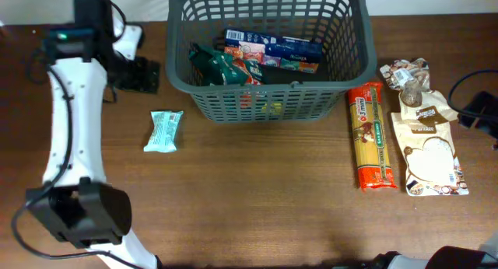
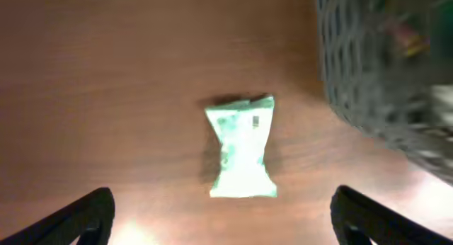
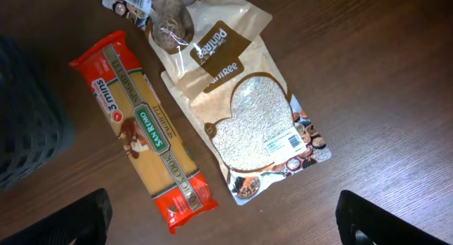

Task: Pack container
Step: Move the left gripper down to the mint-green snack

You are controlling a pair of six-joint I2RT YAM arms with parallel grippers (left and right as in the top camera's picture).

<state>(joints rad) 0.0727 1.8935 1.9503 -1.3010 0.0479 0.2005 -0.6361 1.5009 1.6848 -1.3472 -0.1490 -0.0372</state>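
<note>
The container [image 1: 268, 98] is a dark grey slotted basket at the back centre, also seen in the left wrist view [image 2: 382, 82]. Inside it lie a blue box [image 1: 272, 47] and a green packet [image 1: 222, 67]. A small mint-green packet [image 1: 164, 131] lies flat on the table to its left. My left gripper [image 2: 222, 204] hangs open above the table just short of this packet [image 2: 242, 147], touching nothing. My right gripper [image 3: 223, 201] is open over the table near a red spaghetti pack [image 3: 145, 128] and a grain pouch [image 3: 258, 124], holding nothing.
To the right of the basket lie the spaghetti pack [image 1: 369, 137], two overlapping grain pouches [image 1: 426, 144] and a small clear packet [image 1: 408, 75]. The white left arm [image 1: 70, 121] stretches along the left side. A dark cable [image 1: 467, 86] loops at the right edge.
</note>
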